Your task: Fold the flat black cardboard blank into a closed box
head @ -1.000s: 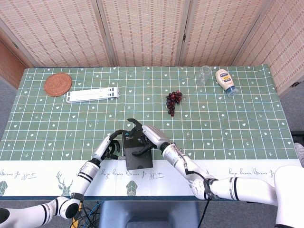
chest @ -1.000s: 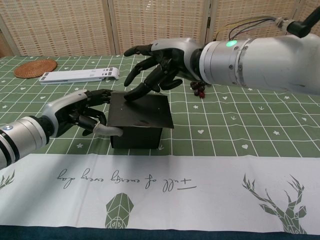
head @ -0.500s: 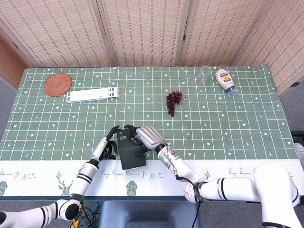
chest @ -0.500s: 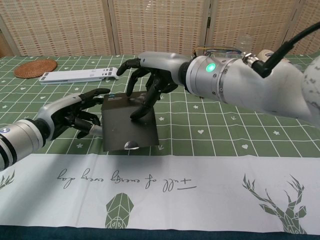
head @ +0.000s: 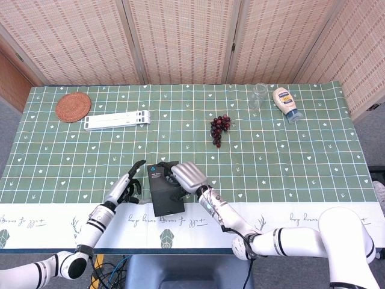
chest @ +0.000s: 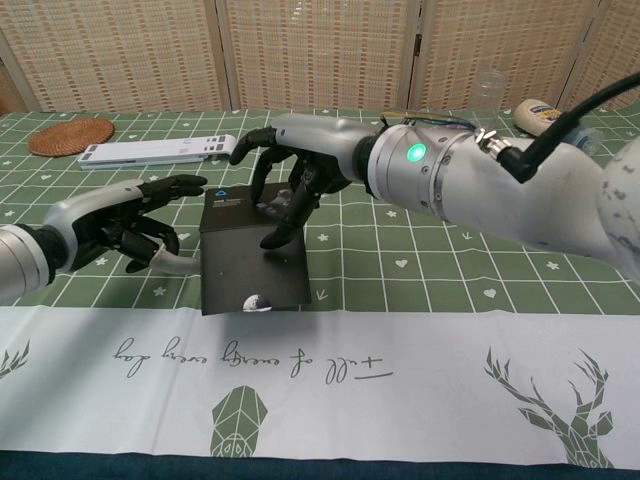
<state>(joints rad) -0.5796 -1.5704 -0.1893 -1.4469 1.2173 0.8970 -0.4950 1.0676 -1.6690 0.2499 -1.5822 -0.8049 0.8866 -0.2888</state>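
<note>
Lower centre, the black box (chest: 250, 255) looks not yet closed, right hand (chest: 300, 165) pressing its lid with curled fingers, left hand (chest: 125, 215) empty, fingers spread, just beside it.

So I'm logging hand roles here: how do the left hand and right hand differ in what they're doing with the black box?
The right hand presses its fingertips down on the black box's top; the left hand is beside it, off the box's left side, fingers spread, holding nothing. The right hand reaches over from the right; the left hand lies low by the table. Both share dark fingers and silver backs.

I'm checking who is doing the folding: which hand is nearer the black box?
Right. The right hand rests its fingers on the black box; the left hand hovers just beside it.
</note>
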